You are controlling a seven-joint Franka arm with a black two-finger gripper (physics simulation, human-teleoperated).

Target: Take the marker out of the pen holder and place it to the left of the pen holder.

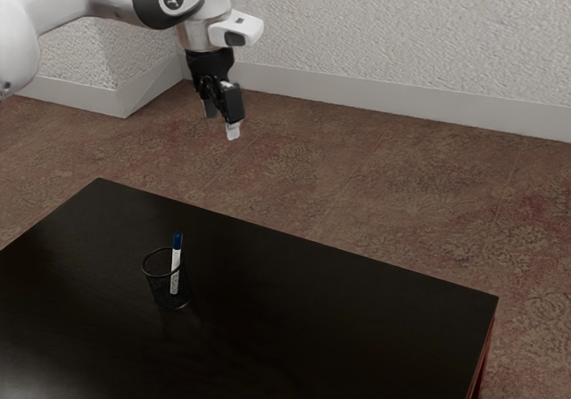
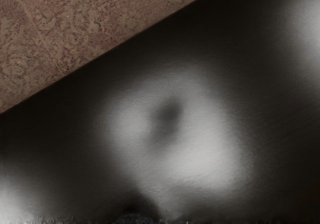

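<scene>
Pen holder (image 1: 160, 286): stood upright on the table (image 1: 312, 319), toward the exterior view's left; its wall propped the marker.
Marker (image 1: 177, 259): leaned inside, blue end up, presumably graspable there.
Gripper (image 1: 222, 123): hung high, farther right, fingers well parted, empty, likely for clearance.

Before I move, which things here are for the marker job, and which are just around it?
For the job:
- marker, standing in the pen holder
- pen holder
- gripper, open above table height

Just around it:
- table, though it supports the holder
- carpet
- skirting board
- wall
</scene>
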